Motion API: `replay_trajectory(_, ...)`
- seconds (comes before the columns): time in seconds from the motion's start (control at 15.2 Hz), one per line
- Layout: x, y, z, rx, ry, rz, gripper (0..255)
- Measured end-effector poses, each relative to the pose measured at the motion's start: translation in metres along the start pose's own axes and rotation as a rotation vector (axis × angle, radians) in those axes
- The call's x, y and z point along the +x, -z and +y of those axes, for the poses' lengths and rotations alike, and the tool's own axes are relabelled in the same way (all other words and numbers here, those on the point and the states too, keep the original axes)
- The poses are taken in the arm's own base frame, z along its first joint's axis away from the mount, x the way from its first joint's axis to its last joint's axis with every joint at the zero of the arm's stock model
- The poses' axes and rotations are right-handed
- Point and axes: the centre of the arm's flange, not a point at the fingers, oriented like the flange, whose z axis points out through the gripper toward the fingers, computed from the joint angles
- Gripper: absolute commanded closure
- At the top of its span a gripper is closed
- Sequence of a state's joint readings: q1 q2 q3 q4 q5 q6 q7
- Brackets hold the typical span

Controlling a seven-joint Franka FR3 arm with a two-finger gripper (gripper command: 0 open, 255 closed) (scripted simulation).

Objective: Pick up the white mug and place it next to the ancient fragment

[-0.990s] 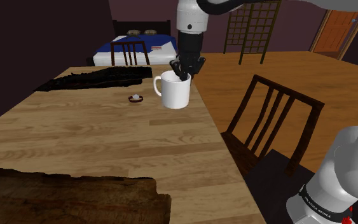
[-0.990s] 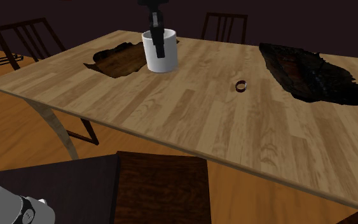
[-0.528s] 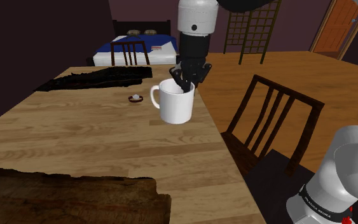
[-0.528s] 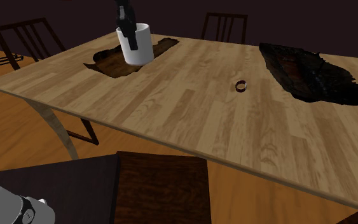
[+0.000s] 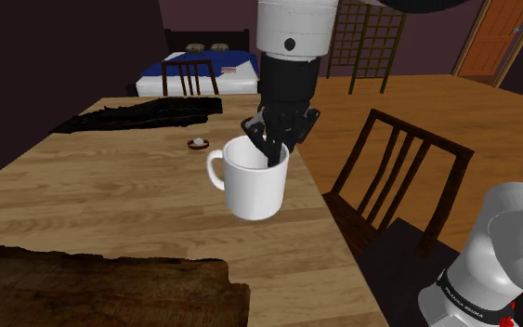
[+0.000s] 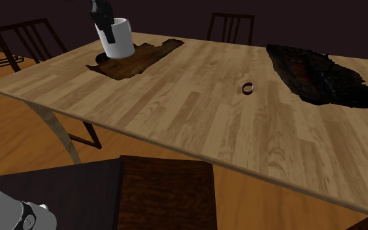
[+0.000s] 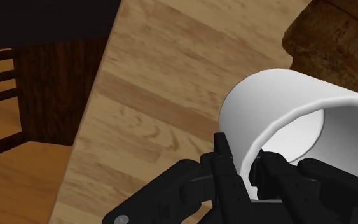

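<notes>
I am pinching the white mug (image 5: 254,186) by its wall, with one finger of my gripper (image 5: 269,151) inside the rim and one outside, so it is hanging nearly upright above the table (image 5: 83,204). It is hovering at the brown fragment (image 6: 140,59) — I judge for setting it down beside.

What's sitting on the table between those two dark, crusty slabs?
In the second exterior view, just a small ring, nearer the right slab than the left slab; the rest is bare table. The gripper holds the mug by the left one.
</notes>
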State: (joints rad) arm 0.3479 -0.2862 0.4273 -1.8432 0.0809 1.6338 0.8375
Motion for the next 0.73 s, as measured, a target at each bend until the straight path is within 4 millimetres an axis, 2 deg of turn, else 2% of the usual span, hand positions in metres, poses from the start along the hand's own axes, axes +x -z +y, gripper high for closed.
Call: replay_trajectory(0.73,-0.122,0.020,-0.081,-0.001,0.001,0.000,255)
